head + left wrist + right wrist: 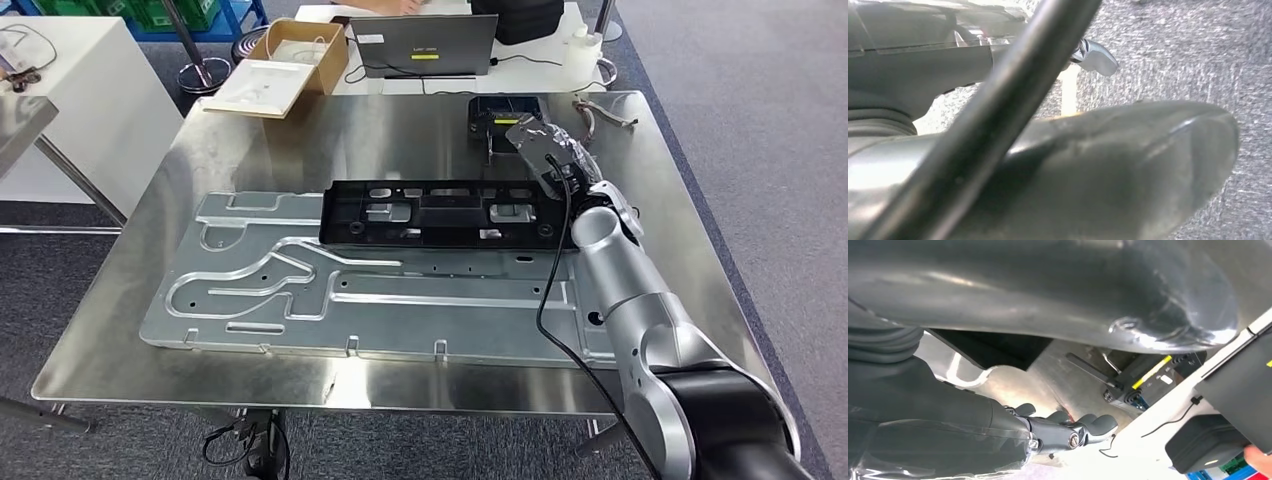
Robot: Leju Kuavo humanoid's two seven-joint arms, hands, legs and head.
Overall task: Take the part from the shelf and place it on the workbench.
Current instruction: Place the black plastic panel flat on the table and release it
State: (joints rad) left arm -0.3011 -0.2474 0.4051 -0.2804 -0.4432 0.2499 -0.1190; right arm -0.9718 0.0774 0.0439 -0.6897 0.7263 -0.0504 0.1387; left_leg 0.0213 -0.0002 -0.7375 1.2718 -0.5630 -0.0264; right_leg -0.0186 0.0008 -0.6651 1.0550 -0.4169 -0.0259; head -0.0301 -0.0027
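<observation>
The part, a long black plastic frame (440,215), lies flat on a big stamped metal plate (300,300) on the steel workbench (300,140). My right hand (545,150), wrapped in clear film, hovers just past the frame's right end, over the bench. In the right wrist view its dark fingers (1068,432) stretch out, well apart from the thumb (1098,295), with nothing between them; the frame's edge (993,347) shows behind. My left hand (1073,170) hangs over grey carpet, thumb and fingers (923,55) apart and holding nothing.
A small black unit with a yellow label (505,115) and a bundle of cables (600,112) sit beyond my right hand. A laptop (423,45), a cardboard box (300,50) and a white lid (255,88) stand at the back. A person's hand (395,5) is behind.
</observation>
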